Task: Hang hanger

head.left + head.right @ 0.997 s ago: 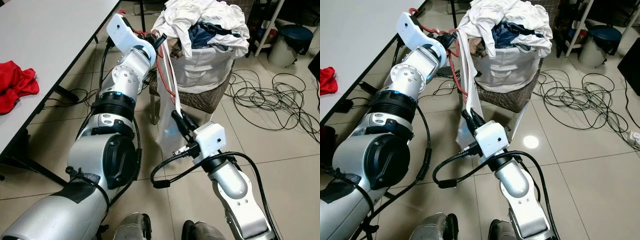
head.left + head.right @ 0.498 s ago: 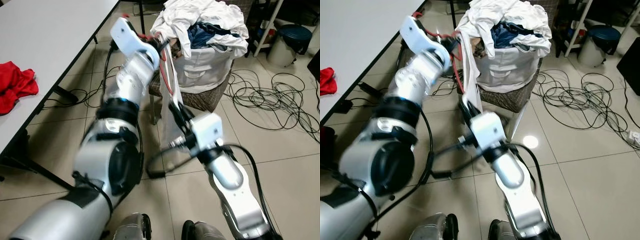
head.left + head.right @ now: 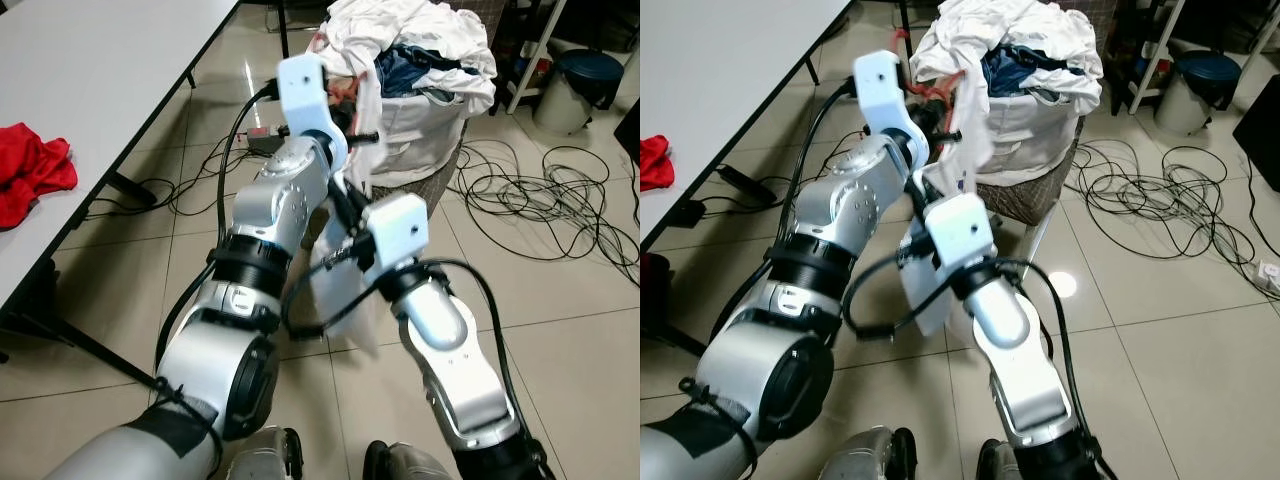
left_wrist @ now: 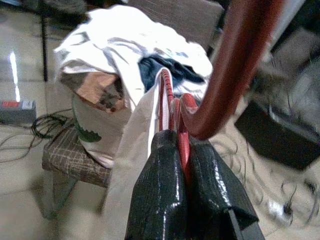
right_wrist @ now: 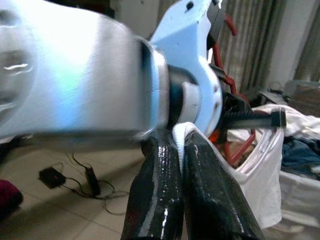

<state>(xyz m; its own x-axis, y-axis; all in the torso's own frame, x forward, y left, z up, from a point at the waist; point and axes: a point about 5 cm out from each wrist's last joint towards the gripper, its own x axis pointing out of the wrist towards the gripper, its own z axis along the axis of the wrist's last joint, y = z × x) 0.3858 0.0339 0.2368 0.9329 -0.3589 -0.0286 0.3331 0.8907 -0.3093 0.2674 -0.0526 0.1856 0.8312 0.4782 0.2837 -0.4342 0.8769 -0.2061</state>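
Observation:
A red hanger (image 4: pixel 235 60) carries a white garment (image 3: pixel 345 290) that hangs down between my two arms. My left gripper (image 4: pixel 177 137) is shut on the red hanger where its hook meets its shoulders. It is held up in front of the laundry basket (image 3: pixel 420 135). My right gripper (image 5: pixel 181 137) is lower, just under the left wrist, shut on a fold of the white garment (image 5: pixel 260 175). In the left eye view the right gripper (image 3: pixel 340 205) is partly hidden behind its white wrist housing.
The basket sits on a small checked stool and is heaped with white and blue clothes (image 3: pixel 410 40). A grey table (image 3: pixel 100 80) with a red cloth (image 3: pixel 30 170) runs along the left. Loose cables (image 3: pixel 540 200) and a lidded bin (image 3: pixel 575 85) are on the right.
My left arm has swung right with the hanger, now in front of the basket. The right arm has lifted and moved up under it, still gripping the garment.

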